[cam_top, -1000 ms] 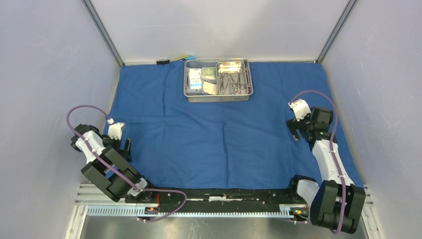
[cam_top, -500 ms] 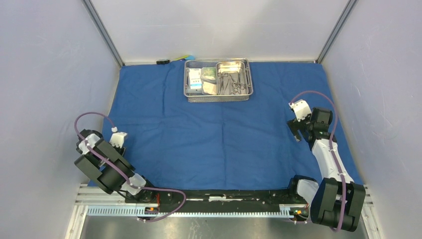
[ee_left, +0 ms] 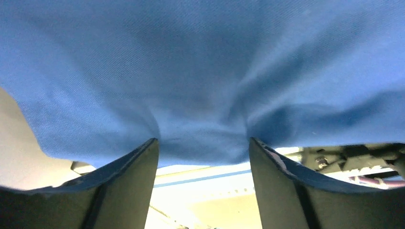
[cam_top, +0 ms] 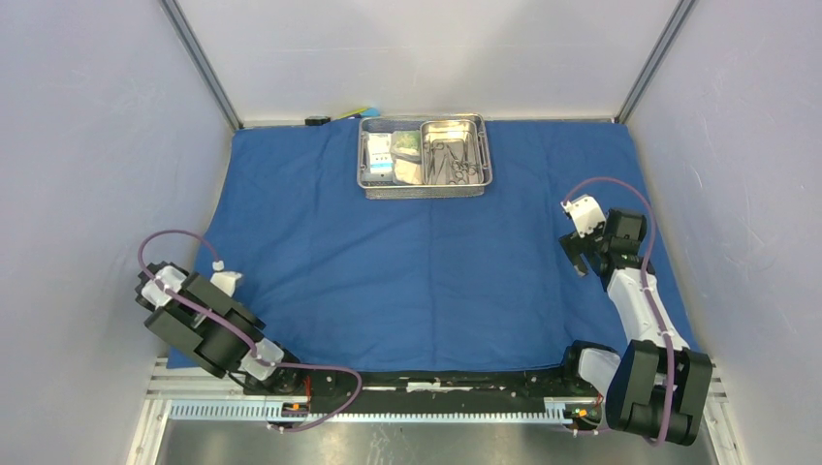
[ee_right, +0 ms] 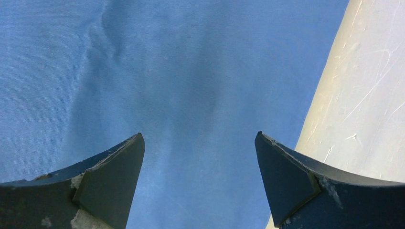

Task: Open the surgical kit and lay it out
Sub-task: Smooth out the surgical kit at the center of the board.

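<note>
**Work cell, viewed from its near edge.** The large blue cloth wrap [cam_top: 426, 262] lies opened flat over nearly the whole table [ee_right: 363, 95], so the unwrapping looks done or all but done.

At the far middle of the cloth stands the rectangular wire-mesh tray [cam_top: 425, 194]. The smaller steel pan [cam_top: 452, 129] is seated in the tray's right half. The slim instruments [cam_top: 452, 163] lie heaped inside the pan, and the clear packets [cam_top: 383, 155] sit in the tray's left half. Nothing has yet been set out on the cloth, so the laying-out is judged to be wholly ahead.

**Right gripper** [cam_top: 579, 258]: it hovers over the cloth's right margin beside bare table, jaws wide and empty, well apart from the tray.

**Left gripper** [cam_top: 226, 283]: it sits at the cloth's near-left corner, also well apart from the tray. Its fingers [ee_left: 136, 164] stand partly apart, with the cloth's hem lying across the gap and creases running to both tips. They do not pinch the fabric; whether they touch it cannot be told.

By this reading, either arm must reach far forward to the tray before any item can be lifted out.
</note>
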You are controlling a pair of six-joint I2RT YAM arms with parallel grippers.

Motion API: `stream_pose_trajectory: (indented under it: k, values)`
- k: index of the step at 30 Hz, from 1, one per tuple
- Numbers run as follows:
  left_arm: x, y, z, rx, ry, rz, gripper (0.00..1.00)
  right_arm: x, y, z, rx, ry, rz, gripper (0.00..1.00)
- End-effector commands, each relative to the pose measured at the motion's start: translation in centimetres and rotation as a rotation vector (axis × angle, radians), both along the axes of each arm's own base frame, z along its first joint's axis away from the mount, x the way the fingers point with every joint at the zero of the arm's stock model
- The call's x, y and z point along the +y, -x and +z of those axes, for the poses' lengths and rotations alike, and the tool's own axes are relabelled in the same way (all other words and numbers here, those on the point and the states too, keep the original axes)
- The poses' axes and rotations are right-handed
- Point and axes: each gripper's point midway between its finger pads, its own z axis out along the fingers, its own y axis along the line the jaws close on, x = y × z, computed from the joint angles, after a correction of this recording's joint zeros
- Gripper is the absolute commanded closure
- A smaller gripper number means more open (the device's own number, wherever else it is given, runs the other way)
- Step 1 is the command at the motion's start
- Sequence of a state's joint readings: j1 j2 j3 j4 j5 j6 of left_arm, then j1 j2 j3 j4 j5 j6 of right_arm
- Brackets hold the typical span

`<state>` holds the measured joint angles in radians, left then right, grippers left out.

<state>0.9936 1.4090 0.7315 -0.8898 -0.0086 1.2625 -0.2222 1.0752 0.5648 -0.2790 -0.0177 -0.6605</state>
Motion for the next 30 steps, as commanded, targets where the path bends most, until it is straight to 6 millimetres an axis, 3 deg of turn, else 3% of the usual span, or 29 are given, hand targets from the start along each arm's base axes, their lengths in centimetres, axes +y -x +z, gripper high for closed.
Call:
stream_pose_trajectory:
  k: [1,2,3,7,10,14,22,30]
  values:
    - [-1.1,-2.4,4.3,-0.114,0.076,-0.051,0.14,0.1,-1.5,2.0,-0.057,0.009,0.02,0.07]
    - [-1.3,-3.5,5.2,-0.157,0.079,-0.051,0.03,0.1,-1.7,2.3,-0.066,0.006,0.023,0.06]
    - [-1.5,-4.9,6.2,-0.21,0.078,-0.048,0.0,0.3,-1.8,2.5,-0.071,0.0,0.028,0.06]
    - [-3.4,-10.6,9.5,-0.386,0.108,-0.034,0.0,1.0,-2.4,3.1,-0.089,-0.036,0.05,0.06]
    - [-5.4,-15.3,10.7,-0.479,0.141,-0.029,0.0,1.8,-3.3,3.6,-0.105,-0.091,0.072,0.06]
    - [-7.2,-21.8,11.0,-0.568,0.168,0.032,0.0,3.2,-5.5,4.9,-0.145,-0.171,0.101,0.06]
    - [-6.3,-34.8,12.9,-0.755,0.349,0.311,0.0,4.6,-10.9,9.0,-0.311,-0.232,0.08,0.04]
    - [-8.4,-44.5,10.5,-0.747,0.407,0.396,0.0,3.7,-16.2,9.1,-0.409,-0.24,-0.037,0.02]
